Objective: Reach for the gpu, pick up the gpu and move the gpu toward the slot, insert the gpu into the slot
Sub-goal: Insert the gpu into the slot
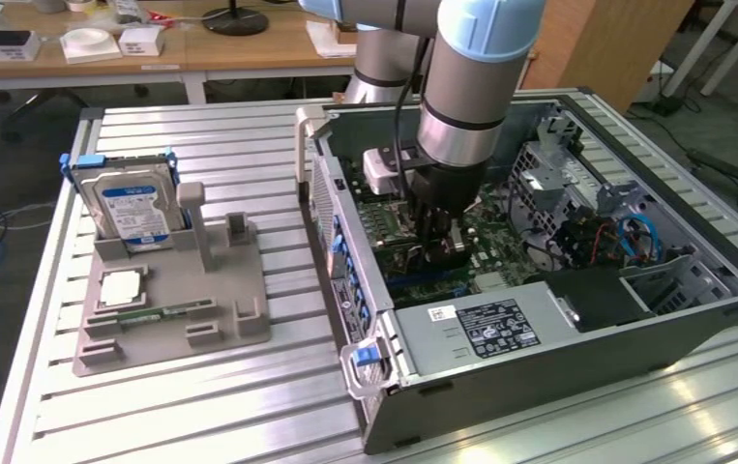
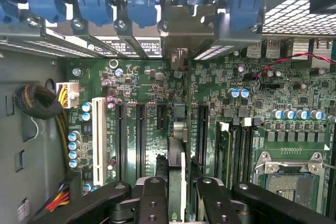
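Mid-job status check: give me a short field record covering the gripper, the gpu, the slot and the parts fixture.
gripper: shut on the gpu, down inside the open case
gpu: seen edge-on between the fingers, upright over the motherboard, bracket end toward the blue latches
slot: hidden under the card; seating cannot be told
fixture: on the exterior view's left, outside the case, with the hard drive standing upright in it

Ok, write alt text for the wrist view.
The gripper holds the gpu edge-on between its fingers, over a green motherboard, flanked by long black slots. Blue clips line the case edge beyond, and a silver processor socket lies nearby.
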You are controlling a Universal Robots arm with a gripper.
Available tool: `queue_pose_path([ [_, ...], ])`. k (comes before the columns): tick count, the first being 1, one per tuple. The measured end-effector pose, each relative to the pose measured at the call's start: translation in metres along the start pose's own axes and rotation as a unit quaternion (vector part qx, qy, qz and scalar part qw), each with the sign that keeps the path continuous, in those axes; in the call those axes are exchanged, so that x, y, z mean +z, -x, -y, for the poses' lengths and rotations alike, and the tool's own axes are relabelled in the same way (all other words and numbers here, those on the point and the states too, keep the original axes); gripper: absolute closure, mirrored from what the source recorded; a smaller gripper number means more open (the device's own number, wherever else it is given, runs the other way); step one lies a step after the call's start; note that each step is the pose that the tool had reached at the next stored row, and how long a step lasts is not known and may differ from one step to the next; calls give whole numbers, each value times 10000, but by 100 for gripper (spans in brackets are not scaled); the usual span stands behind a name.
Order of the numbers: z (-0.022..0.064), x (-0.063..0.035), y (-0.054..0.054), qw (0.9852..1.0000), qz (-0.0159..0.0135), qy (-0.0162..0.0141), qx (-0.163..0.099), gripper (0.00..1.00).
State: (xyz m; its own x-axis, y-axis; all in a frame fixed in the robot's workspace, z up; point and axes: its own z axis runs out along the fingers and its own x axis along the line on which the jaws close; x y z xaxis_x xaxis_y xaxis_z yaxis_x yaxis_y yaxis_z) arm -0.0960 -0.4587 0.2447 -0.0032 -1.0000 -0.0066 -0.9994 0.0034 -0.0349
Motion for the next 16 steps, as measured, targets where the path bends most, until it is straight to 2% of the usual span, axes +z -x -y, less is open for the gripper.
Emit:
queue_pose_path([
  [16,0,8,23,10000,-1,0,1,74],
])
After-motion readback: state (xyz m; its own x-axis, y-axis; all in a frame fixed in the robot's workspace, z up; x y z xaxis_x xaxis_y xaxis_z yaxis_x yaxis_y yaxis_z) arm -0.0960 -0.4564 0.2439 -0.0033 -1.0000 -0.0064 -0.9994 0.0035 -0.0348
